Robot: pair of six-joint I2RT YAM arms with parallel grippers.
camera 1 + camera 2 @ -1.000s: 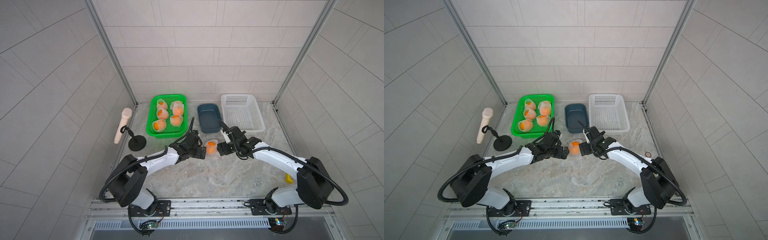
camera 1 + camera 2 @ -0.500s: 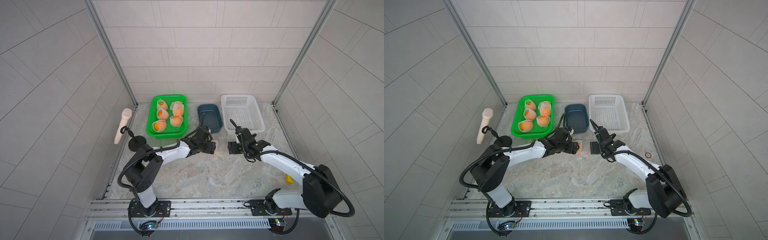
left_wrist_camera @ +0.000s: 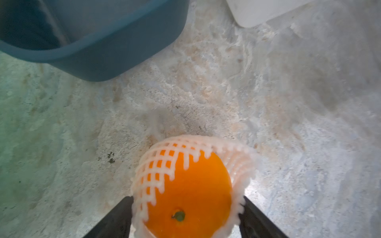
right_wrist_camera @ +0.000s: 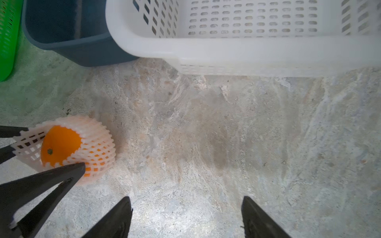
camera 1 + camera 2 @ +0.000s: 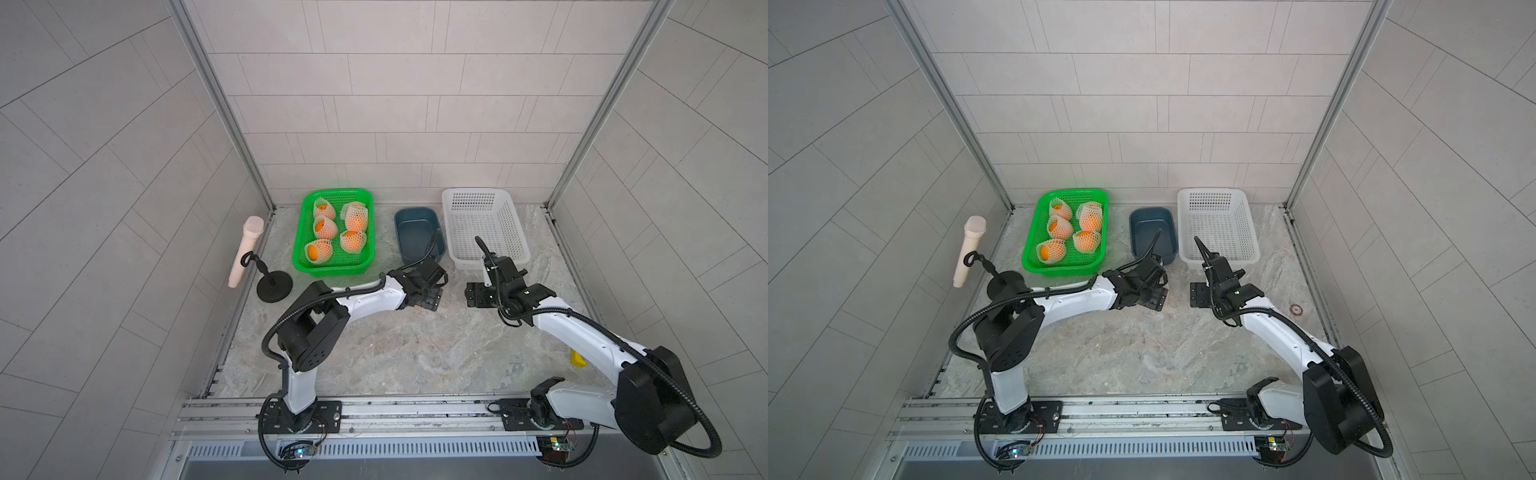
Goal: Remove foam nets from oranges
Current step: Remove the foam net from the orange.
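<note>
My right hand (image 4: 186, 201) pulls back to three o'clock, empty and spread, leaving the orange (image 3: 191, 191) gripped by my left hand (image 3: 186, 198), foam net (image 3: 165, 156) still on.

1. A green basket (image 5: 332, 272) stands at the table's (image 5: 415, 353) far edge, toward the far left corner
2. Five oranges (image 5: 353, 242) lie in it, each wrapped in a white foam net (image 5: 328, 226)
3. A dark blue tub (image 5: 415, 214) sits at the middle of the far edge, with a white basket (image 5: 478, 192) just beside it, toward the far right corner
4. A pale microphone (image 5: 245, 249) leans on a black stand (image 5: 274, 286) at the left edge
5. The left pincer (image 5: 430, 299) and right pincer (image 5: 471, 295) face each other, apart, on the near side of the tub
6. A sliver of a netted orange (image 5: 424, 307) peeks from under the left pincer
7. A small yellow thing (image 5: 578, 359) lies at the right edge
</note>
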